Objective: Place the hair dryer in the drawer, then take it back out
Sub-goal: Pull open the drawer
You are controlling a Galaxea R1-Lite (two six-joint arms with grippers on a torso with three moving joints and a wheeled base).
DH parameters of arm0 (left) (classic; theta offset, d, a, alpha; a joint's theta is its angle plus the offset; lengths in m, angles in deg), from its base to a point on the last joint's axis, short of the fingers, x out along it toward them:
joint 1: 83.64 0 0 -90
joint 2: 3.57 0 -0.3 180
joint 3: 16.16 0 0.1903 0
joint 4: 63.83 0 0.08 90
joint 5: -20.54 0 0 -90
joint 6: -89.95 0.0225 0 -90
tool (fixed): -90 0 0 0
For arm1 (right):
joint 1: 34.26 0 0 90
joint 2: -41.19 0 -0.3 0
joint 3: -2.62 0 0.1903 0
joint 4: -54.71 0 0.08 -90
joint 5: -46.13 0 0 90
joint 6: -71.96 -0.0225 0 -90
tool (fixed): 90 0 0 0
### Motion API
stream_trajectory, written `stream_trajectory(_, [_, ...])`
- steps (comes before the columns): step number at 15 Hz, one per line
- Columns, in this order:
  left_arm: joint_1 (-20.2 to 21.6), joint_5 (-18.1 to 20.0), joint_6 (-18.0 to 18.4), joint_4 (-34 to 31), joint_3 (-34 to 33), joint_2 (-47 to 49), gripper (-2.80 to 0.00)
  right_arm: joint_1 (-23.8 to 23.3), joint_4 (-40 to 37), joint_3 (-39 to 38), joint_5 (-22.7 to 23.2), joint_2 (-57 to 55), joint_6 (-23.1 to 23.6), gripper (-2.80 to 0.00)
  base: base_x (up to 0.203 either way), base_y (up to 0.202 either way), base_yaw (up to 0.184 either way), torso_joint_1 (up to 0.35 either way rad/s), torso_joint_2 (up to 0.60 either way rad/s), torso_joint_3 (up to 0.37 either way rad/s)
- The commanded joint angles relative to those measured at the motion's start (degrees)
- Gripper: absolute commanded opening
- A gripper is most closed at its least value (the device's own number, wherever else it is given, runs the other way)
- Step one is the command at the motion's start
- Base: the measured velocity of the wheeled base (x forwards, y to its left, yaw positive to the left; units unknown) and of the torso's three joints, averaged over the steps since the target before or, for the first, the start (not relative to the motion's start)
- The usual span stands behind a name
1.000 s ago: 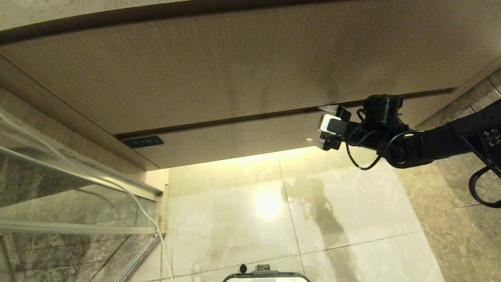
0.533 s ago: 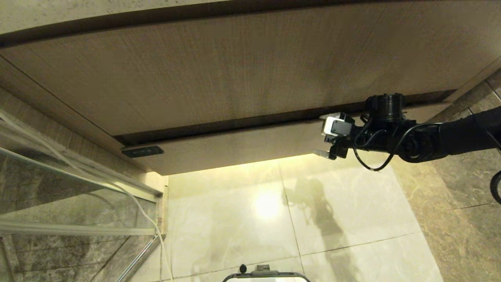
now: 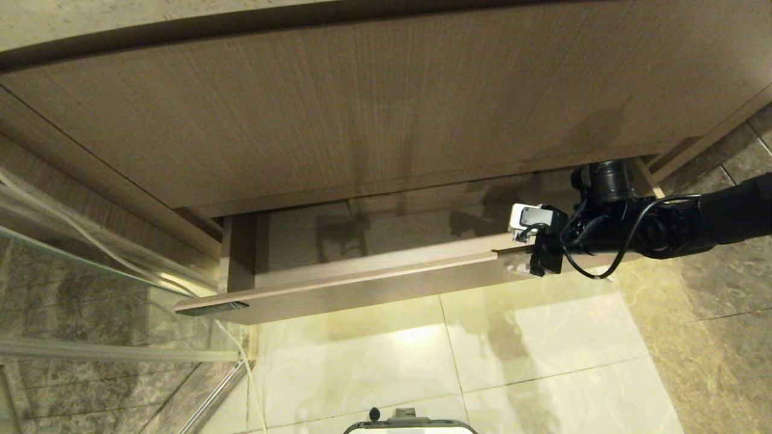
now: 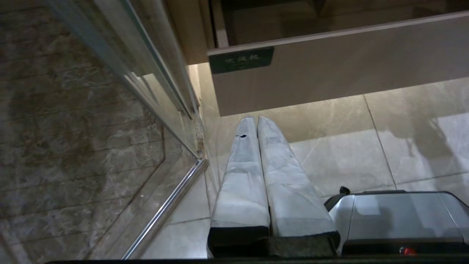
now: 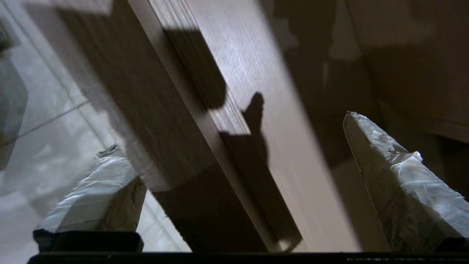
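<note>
right gripper [image 3: 523, 260] spread wide, straddling drawer [image 3: 374, 283] front near its right end: one finger [image 5: 395, 176] inside, other out over floor tiles [image 3: 543, 337]. not clamping, looks hooked on so arm can drag it. drawer partly out under taller front panel [image 3: 362, 102]. hair dryer nowhere in any view, drawer interior looks bare. left gripper [image 4: 256, 123] fingers pressed together, empty, parked low near label [image 4: 242, 59].

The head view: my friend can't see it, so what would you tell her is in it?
A light wooden drawer stands pulled open under a wide wooden front, and its visible inside looks empty. The right gripper, jaws open, straddles the drawer's front edge near its right end. Shiny floor tiles lie below.
</note>
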State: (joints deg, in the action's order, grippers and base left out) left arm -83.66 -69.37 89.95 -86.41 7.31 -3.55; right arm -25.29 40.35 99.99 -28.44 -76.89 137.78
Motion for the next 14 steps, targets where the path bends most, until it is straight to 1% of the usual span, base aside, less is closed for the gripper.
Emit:
stream_trajectory(1, [-0.06, -0.01, 0.0, 0.09, -0.01, 0.06, -2.8, -0.01, -2.14, -2.68, -3.03, 4.24, 0.6, 0.0, 0.0, 0.0, 0.0, 0.0, 0.0, 0.0])
stream_trajectory(2, [0.02, -0.01, 0.0, 0.09, -0.01, 0.06, -2.8, -0.01, -3.66, -3.78, -4.19, 5.87, 0.74, 0.0, 0.0, 0.0, 0.0, 0.0, 0.0, 0.0])
stream_trajectory(6, [-0.04, -0.01, 0.0, 0.09, -0.01, 0.06, -2.8, -0.06, -10.04, -12.42, -12.27, 17.37, 0.83, 0.0, 0.0, 0.0, 0.0, 0.0, 0.0, 0.0])
stream_trajectory(8, [0.02, -0.01, 0.0, 0.09, -0.01, 0.06, -2.8, -0.02, -12.99, -14.83, -14.43, 23.51, 0.71, 0.0, 0.0, 0.0, 0.0, 0.0, 0.0, 0.0])
stream_trajectory(10, [0.02, -0.01, 0.05, 0.09, -0.01, 0.06, -2.8, -0.01, -16.16, -15.61, -16.39, 29.21, 0.09, 0.0, 0.0, 0.0, 0.0, 0.0, 0.0, 0.0])
stream_trajectory(13, [-0.03, -0.01, 0.0, 0.09, -0.01, -0.02, -2.8, -0.59, -19.7, -17.29, -18.0, 36.32, -1.05, 0.0, 0.0, 0.0, 0.0, 0.0, 0.0, 0.0])
stream_trajectory(14, [0.02, -0.01, 0.08, 0.09, -0.01, 0.06, -2.8, -1.93, -23.68, -17.18, -18.32, 38.27, -1.11, -2.8, 0.0, 0.0, 0.0, 0.0, 0.0, 0.0])
